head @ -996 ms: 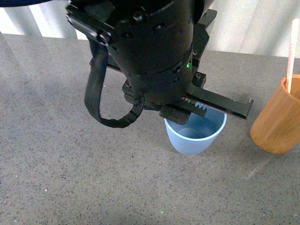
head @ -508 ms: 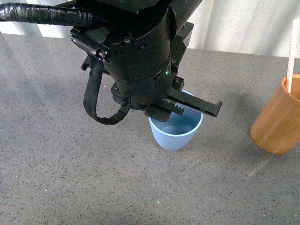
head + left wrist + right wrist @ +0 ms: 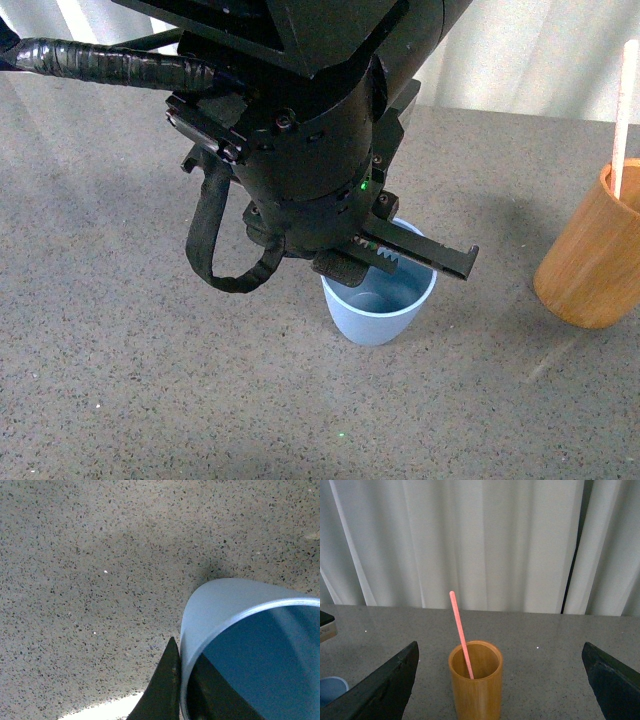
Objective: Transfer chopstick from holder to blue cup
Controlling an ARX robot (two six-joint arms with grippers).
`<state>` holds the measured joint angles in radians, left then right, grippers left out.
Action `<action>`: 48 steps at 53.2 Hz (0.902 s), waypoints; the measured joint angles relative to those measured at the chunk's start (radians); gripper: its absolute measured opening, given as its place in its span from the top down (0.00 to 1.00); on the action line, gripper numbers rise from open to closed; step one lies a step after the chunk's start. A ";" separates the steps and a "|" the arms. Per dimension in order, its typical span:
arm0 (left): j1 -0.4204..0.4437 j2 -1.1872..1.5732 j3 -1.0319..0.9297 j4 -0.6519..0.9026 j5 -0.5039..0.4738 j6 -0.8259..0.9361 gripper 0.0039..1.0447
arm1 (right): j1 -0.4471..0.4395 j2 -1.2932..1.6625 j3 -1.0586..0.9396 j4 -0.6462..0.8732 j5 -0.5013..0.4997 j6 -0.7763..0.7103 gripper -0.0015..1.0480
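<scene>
The pink chopstick (image 3: pixel 461 635) stands leaning inside the wooden holder (image 3: pixel 476 692), its upper half poking well above the rim. The holder sits on the speckled grey counter (image 3: pixel 120 380), well apart from the blue cup (image 3: pixel 385 315). The left end effector (image 3: pixel 385 262) is down on that cup, pinching its rim with one finger outside the wall and one inside. The right end effector (image 3: pixel 500 647) faces the holder with its fingers spread wide, holding nothing. White curtains (image 3: pixel 495 540) hang behind.

Left gripper (image 3: pixel 400 262) apparently clamped; right gripper (image 3: pixel 500 647) spread wide.
</scene>
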<state>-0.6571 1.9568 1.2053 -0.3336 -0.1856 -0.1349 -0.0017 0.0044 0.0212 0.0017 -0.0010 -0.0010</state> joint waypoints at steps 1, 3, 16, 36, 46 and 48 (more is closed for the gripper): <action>0.000 0.000 0.000 0.000 -0.001 -0.002 0.97 | 0.000 0.000 0.000 0.000 0.000 0.000 0.10; 0.000 0.000 0.000 0.000 0.000 -0.009 0.95 | 0.000 0.000 0.000 0.000 0.000 0.000 0.10; 0.013 -0.003 0.021 -0.005 0.022 -0.036 0.59 | 0.000 0.000 0.000 0.000 0.000 0.000 0.10; 0.081 -0.137 0.024 0.002 0.032 -0.034 0.09 | 0.000 0.000 0.000 0.000 0.000 0.000 0.10; 0.167 -0.391 -0.163 0.259 -0.006 -0.024 0.06 | 0.000 0.000 0.000 0.000 0.000 0.000 0.10; 0.198 -0.481 -0.247 0.365 -0.042 -0.005 0.06 | 0.000 0.000 0.000 0.000 0.000 0.000 0.10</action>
<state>-0.4595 1.4761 0.9585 0.0311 -0.2276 -0.1394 -0.0017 0.0044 0.0212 0.0017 -0.0010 -0.0010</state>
